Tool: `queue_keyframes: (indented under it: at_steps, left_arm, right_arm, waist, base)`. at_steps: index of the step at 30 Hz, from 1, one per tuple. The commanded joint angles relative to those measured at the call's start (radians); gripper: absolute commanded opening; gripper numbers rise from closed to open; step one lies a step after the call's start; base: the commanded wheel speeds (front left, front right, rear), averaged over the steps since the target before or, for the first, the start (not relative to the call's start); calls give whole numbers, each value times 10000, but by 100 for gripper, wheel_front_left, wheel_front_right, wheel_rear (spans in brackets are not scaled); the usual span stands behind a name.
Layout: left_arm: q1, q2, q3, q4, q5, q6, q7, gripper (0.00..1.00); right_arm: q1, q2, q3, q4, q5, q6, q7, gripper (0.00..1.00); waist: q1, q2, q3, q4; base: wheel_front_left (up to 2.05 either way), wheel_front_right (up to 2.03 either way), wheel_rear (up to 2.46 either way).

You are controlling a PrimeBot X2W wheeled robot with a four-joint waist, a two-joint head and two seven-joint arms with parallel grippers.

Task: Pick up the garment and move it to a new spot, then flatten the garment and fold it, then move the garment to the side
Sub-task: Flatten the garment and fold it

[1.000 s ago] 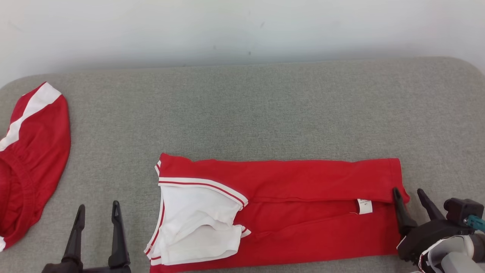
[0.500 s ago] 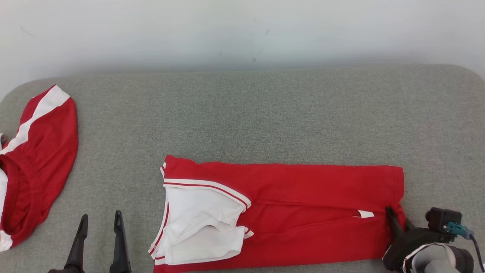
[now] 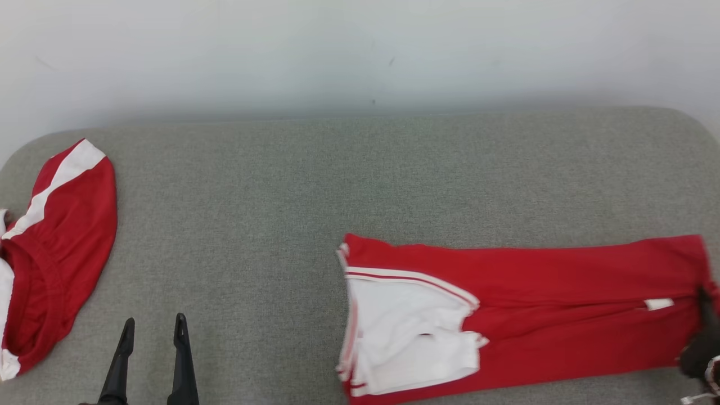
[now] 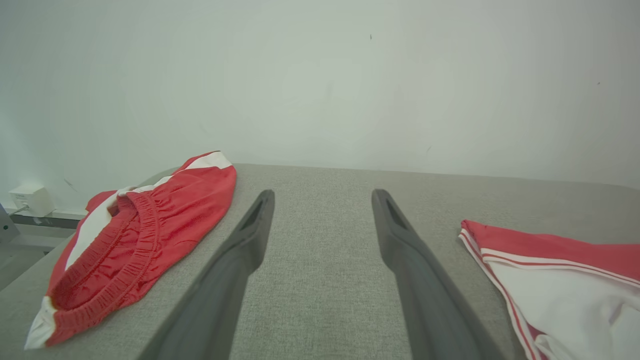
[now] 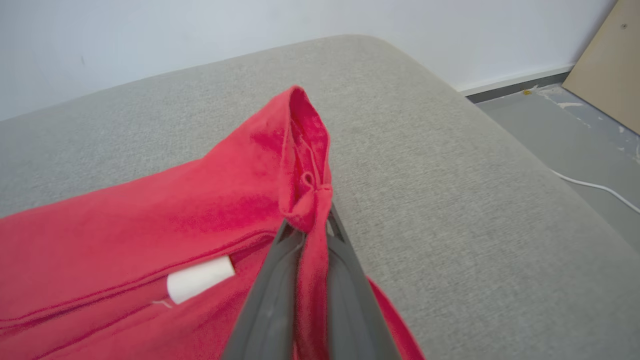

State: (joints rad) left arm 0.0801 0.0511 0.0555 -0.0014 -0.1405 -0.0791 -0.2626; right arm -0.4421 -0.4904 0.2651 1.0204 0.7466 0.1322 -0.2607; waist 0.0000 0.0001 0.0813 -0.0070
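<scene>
Clamping a bunched red hem between its two dark fingers, the right gripper (image 5: 308, 226) is closed narrow on the folded red knit garment with white striped panel (image 3: 562, 315). This garment lies long and flat on the grey woven fabric cushion (image 3: 337, 180), toward the robot's right and near the front edge, white panel end facing centre. A small white sewn label (image 5: 200, 280) sits just beside the gripped hem. The left gripper (image 4: 322, 197) hovers with fingers wide apart, holding nothing, between that garment and a separate red-and-white elastic-waisted garment (image 3: 62, 242) at the cushion's left end
</scene>
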Motion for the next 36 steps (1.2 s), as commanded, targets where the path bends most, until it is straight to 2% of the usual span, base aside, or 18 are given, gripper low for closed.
queue_keyframes:
  at_steps: [1,5,10,26,30,36]
  left_arm:
    - [87,-9,-7,-63,107,28,-31,100]
    - [244,-8,95,-97,153,95,-31,100]
    - [342,-8,229,-12,161,154,-31,100]
    - [382,-9,289,132,99,256,-31,100]
    - [340,-8,233,139,68,316,-31,100]
    - [125,-8,26,200,67,324,-31,100]
  right_arm:
    - [-2,-233,-156,-24,-55,-32,-54,0]
    - [20,-608,-561,-309,-380,-30,-53,0]
    - [96,-149,-397,-1003,-891,-30,-55,0]
    - [767,2847,1438,-3742,-1550,-30,209,0]
    - [814,3551,1635,-4006,-1686,-29,391,0]
    - [693,4192,1951,-3990,-1854,-29,578,0]
  waist:
    - [0,-1,-63,-36]
    - [0,-1,-149,-154]
    - [0,-1,-245,-295]
    - [0,-1,-372,75]
    - [0,-1,-329,156]
    - [0,-1,-218,368]
  base:
    - [0,0,0]
    - [0,0,0]
    - [0,0,0]
    - [0,0,0]
    - [0,0,0]
    - [0,0,0]
